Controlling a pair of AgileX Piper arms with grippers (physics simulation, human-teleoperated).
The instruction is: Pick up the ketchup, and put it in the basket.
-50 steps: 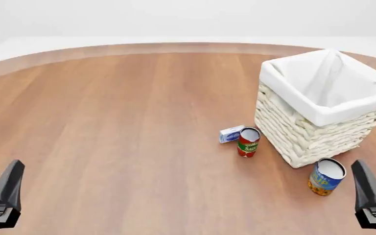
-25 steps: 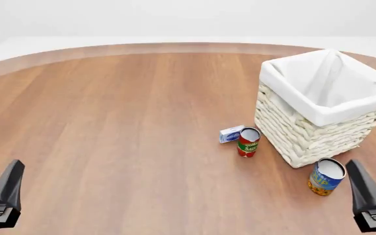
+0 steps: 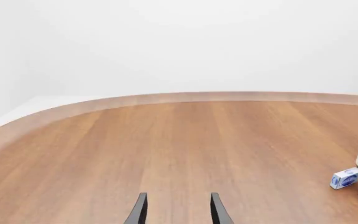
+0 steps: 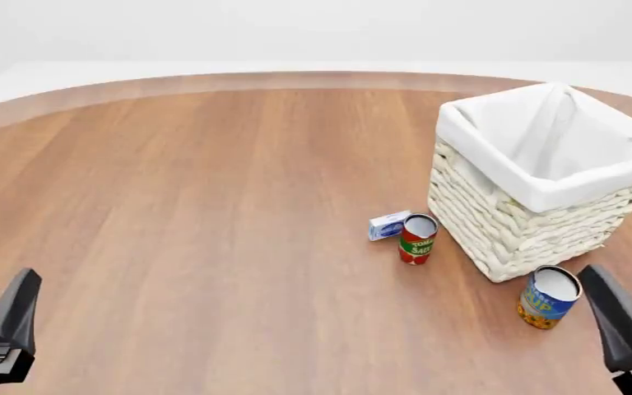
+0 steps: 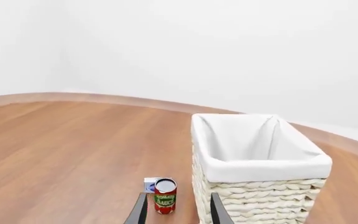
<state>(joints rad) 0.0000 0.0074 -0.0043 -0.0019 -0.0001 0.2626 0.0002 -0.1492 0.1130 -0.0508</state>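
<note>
1. Step in hand: opening approach, by my reading; nothing grasped.
2. Ketchup: none visible in any view; location cannot be told, possibly hidden behind the basket (image 4: 545, 177).
3. Next move calls for finding the bottle first.
4. Left gripper (image 3: 177, 210): fingers parted, empty, low over the desk (image 4: 206, 206).
5. Right gripper (image 5: 177, 210): fingers parted, empty.
6. Count: one basket; one tomato sauce can (image 4: 417, 239); one blue-and-yellow can (image 4: 548, 297); one small blue-white box (image 4: 388, 225).

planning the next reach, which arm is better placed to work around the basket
Right. The right hand sits beside the blue-and-yellow can and the basket; the left hand is far across the table. No ketchup shows.
</note>
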